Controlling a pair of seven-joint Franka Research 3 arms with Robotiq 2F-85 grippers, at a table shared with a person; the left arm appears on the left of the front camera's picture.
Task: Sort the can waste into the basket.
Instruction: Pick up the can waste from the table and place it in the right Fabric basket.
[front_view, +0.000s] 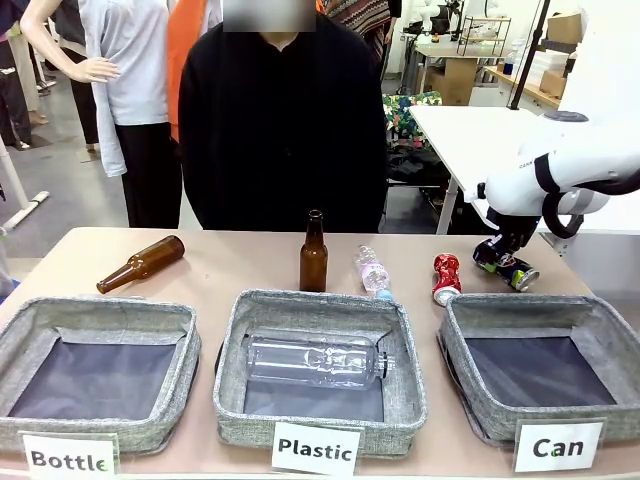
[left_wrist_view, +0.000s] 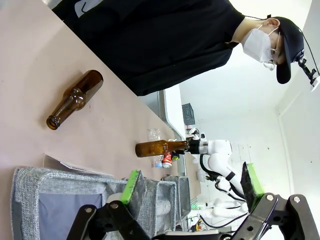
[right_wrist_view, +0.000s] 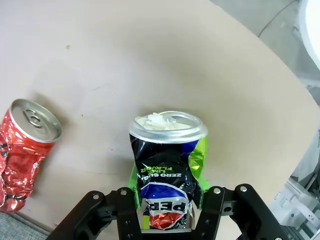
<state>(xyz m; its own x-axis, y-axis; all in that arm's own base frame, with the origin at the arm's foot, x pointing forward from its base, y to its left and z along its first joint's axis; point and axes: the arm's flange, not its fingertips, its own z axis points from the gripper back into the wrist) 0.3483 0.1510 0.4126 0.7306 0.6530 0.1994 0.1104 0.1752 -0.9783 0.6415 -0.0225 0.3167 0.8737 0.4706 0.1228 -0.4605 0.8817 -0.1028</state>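
Observation:
A crushed dark blue can (right_wrist_view: 167, 170) stands between my right gripper's (right_wrist_view: 166, 176) green pads, which press on both of its sides; the gripper is shut on it. In the front view this can (front_view: 507, 268) lies low at the table's far right, under the right gripper (front_view: 505, 250). The crushed red can (front_view: 446, 277) lies on the table just left of it, and the right wrist view shows it (right_wrist_view: 25, 150) lying free. The grey basket (front_view: 530, 306) labelled "Can" sits in front of both cans with only its dark liner showing. My left gripper (left_wrist_view: 192, 182) is open and holds nothing.
A brown bottle (front_view: 140, 263) lies at the far left and another (front_view: 313, 252) stands mid-table beside a small plastic bottle (front_view: 373, 272). The "Plastic" basket (front_view: 235, 400) holds a clear bottle (front_view: 320, 360). The "Bottle" basket (front_view: 100, 310) sits left. A person stands at the far edge.

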